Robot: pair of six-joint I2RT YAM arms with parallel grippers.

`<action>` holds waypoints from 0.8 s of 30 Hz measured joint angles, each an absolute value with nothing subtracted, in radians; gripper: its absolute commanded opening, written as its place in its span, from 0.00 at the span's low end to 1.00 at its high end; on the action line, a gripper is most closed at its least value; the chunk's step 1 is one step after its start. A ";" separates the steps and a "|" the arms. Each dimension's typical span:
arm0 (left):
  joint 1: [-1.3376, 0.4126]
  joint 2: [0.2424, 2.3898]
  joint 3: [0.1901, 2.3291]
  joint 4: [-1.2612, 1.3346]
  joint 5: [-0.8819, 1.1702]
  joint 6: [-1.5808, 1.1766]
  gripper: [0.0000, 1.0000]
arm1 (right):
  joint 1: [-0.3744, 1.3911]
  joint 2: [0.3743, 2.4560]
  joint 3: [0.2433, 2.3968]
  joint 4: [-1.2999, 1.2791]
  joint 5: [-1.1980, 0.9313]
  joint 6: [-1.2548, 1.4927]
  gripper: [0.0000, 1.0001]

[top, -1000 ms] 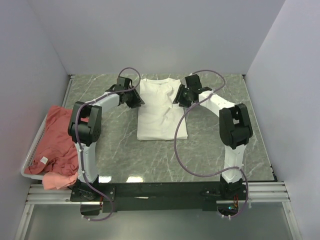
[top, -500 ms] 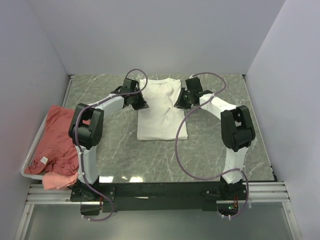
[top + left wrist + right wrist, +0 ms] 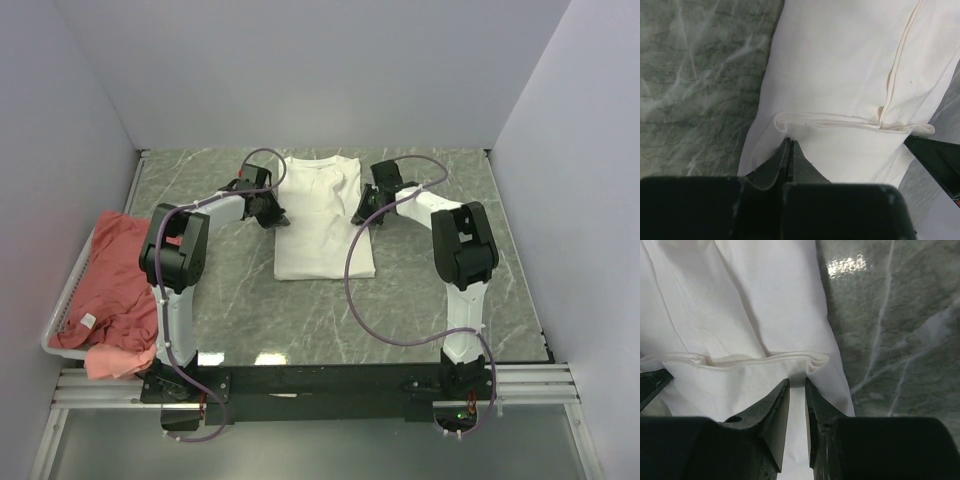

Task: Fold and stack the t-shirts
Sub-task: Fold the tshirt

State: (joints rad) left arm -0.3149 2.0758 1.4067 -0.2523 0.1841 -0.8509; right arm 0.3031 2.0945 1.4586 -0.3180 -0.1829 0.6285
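**Left gripper** [image 3: 790, 146]: jaws pressed fully together, tips on the left edge of the white t-shirt [image 3: 840, 75], just below its folded-in sleeve hem. I cannot tell whether any cloth is caught.

**Right gripper** [image 3: 798, 385]: jaws a narrow slit apart, tips resting on the cloth just below the folded hem, near the shirt's right edge.

The shirt lies flat as a long rectangle in the middle of the table [image 3: 430, 290].

**Risk, as I judge it:** an empty or single-layer left pinch would let that side drop on lifting and skew the fold. An uneven lift would drag the cloth.

Salmon t-shirts [image 3: 115, 270] lie in the basket [image 3: 58, 335] at left.
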 measured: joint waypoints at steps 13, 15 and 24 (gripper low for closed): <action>-0.292 2.076 1.391 -0.233 0.215 -0.881 0.01 | 0.238 2.094 1.436 -0.299 -0.285 0.671 0.27; -0.290 2.076 1.391 -0.233 0.219 -0.881 0.01 | 0.225 2.094 1.433 -0.298 -0.308 0.675 0.27; -0.258 2.062 1.428 -0.265 0.251 -0.849 0.21 | 0.186 2.048 1.433 -0.319 -0.334 0.671 0.28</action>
State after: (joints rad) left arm -0.2584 2.0621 1.4277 -0.2649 0.2512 -0.8490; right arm 0.1864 2.0476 1.4330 -0.3191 -0.3340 0.6708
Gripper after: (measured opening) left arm 0.139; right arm 0.275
